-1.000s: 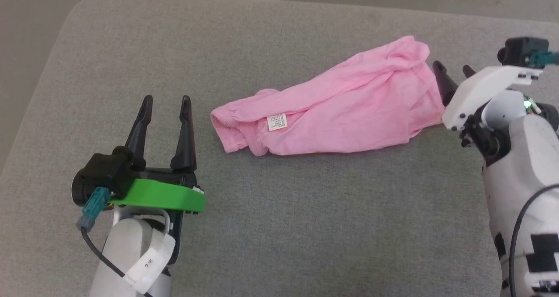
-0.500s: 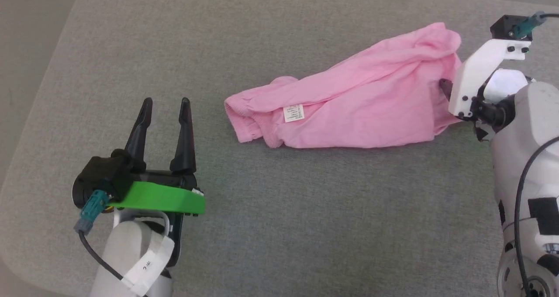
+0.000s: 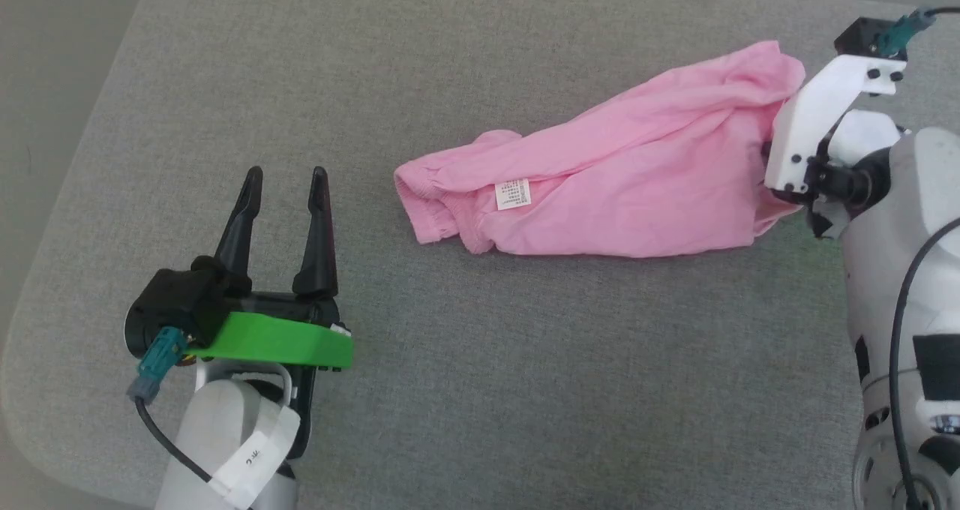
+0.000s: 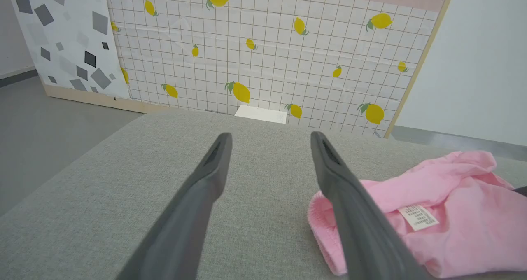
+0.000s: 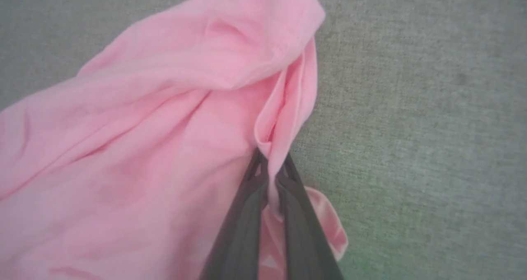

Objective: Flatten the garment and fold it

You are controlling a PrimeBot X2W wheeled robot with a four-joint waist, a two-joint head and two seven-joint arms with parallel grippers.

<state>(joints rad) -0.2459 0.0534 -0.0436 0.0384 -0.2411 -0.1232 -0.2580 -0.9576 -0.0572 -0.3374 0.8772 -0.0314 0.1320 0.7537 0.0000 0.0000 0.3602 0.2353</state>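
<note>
Grey upholstered surface (image 3: 480,390) with a crumpled pink garment (image 3: 622,187) lying right of centre, its white tag (image 3: 513,193) facing up. The right gripper (image 5: 269,177) is clenched on a fold at its right edge. The left gripper (image 3: 287,172) stands spread and empty near the hem end. The cloth looks thin, light and limp (likely to bunch), so it is probably best pinched at the hem corners.

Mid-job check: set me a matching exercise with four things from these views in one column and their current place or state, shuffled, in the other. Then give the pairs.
Column one:
1. light-pink wrinkly knit garment
2. small white rectangular tag
3. left gripper
4. right gripper

Column two:
A. shut on a fold of pink cloth
B. lying bunched on the grey fabric cushion
C. open, holding nothing
D. on the pink cloth near its hemmed end, print facing up

Pairs: 1-B; 2-D; 3-C; 4-A
</note>
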